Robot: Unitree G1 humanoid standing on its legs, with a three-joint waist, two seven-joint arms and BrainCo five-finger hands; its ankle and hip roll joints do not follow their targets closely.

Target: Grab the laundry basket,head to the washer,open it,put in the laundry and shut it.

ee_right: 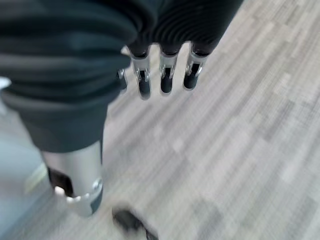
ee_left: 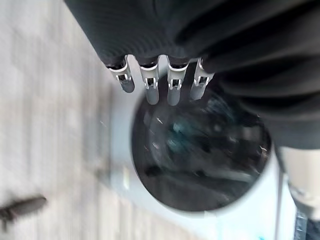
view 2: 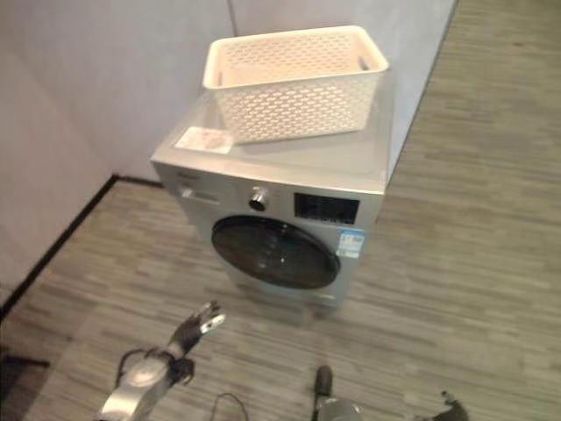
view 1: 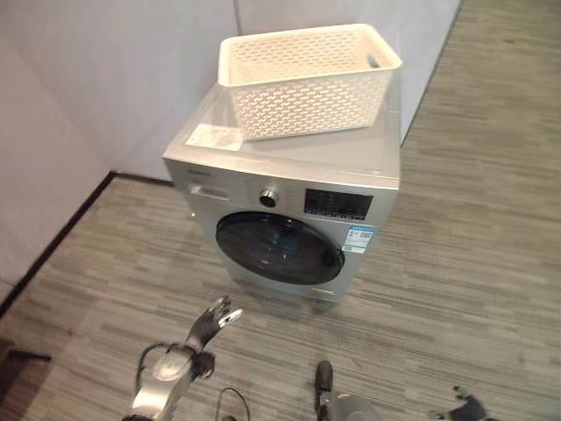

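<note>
While the laundry basket sits atop the washer, its door closed, the left hand hovers near, fingers relaxed; right hand likewise

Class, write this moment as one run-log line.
basket: on washer top | door: shut | left hand: open, low before door | right hand: open, over floor

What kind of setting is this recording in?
Probably a staged laundry corner in a test room: a front-loading washer with a white laundry basket on top, standing on wood-look flooring against plain partition walls.
</note>
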